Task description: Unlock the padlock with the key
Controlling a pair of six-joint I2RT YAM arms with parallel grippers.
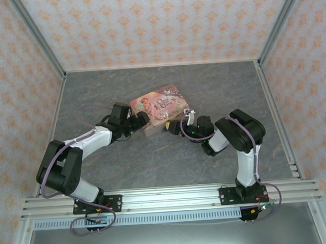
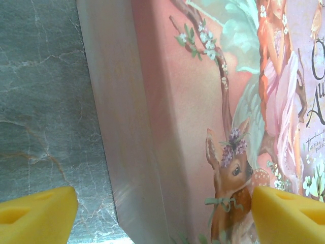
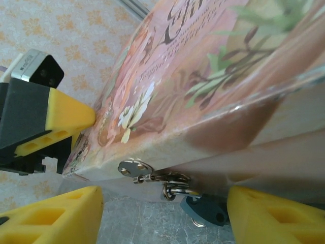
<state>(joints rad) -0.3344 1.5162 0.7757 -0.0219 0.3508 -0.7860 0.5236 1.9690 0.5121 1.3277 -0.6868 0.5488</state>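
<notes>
Tin [image 1: 159, 107]: my landmark.
Padlock [image 3: 205, 209]: at the tin's front wall, shackle through the clasp.
Key [image 3: 133, 167]: I can't make it out.
Right gripper [image 3: 162, 223]: jaws parted, padlock between them, ungripped.
Left gripper [image 2: 162, 218]: jaws wide, astride the tin's end edge.

The padlock [image 3: 205, 209] is tiny, with a dark teal body and a small shiny metal shackle. It hangs at the front wall of the pink tin [image 3: 213, 76], at the lower edge, with its body tilted just above the grey desk [image 3: 152, 223]. The tin's clasp is the thin silvery piece with a round head, lying against the same wall, just beside the shackle.
</notes>
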